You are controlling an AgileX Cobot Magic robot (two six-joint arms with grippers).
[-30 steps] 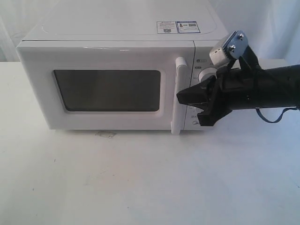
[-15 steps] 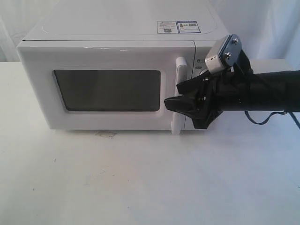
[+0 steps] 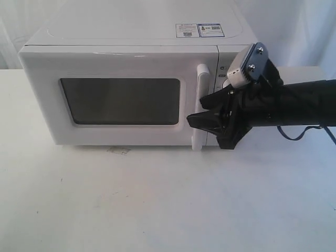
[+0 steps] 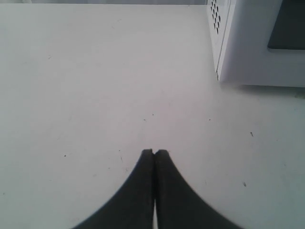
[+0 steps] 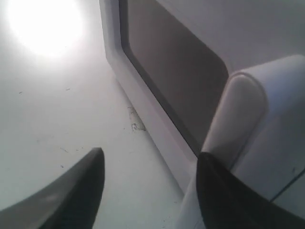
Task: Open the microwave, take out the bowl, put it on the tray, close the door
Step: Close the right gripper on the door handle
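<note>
change: unclenched right gripper (image 3: 195, 111), slid left, now spread around handle (image 3: 202, 79), grasping nothing yet. sets up clamping and pulling door (image 3: 121, 100), still flush on microwave (image 3: 131, 29); bowl unseen, presumably inside. left gripper (image 4: 154, 152) clenched empty over table (image 4: 71, 71), off microwave's left side.

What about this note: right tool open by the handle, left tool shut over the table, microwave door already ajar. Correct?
One error: the door is not ajar. The exterior view shows it closed flush with the microwave front. The rest stands: right tool open by the handle, left tool shut over the table.
</note>
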